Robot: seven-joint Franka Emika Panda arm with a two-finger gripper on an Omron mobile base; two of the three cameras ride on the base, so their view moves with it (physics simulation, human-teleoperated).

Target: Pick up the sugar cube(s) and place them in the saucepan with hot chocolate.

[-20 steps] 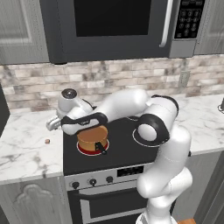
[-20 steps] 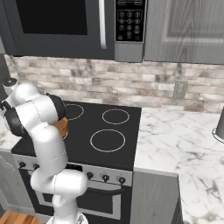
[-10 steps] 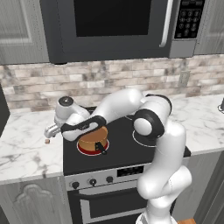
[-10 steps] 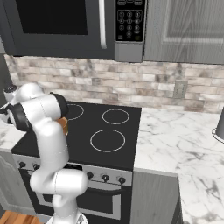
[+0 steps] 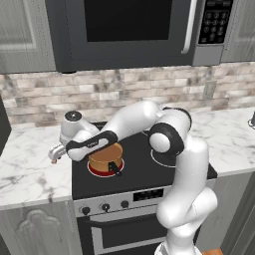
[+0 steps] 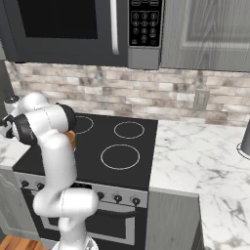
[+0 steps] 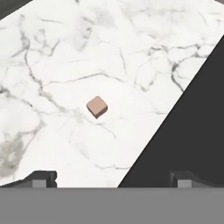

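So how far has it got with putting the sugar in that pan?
Nothing looks done yet: the tan sugar cube lies loose on the white marble counter, beside the dark stovetop. In hand: the gripper hangs open above the cube, apparently lining up to grab it. Left: closing on it, lifting, and carrying it to the copper saucepan on the front left burner. Any second cube can't be made out.

1. a home kitchen, rendered.
2. black stovetop with ring burners, oven knobs below.
3. microwave mounted above, brick backsplash behind.
4. white marble counter and grey cabinets.
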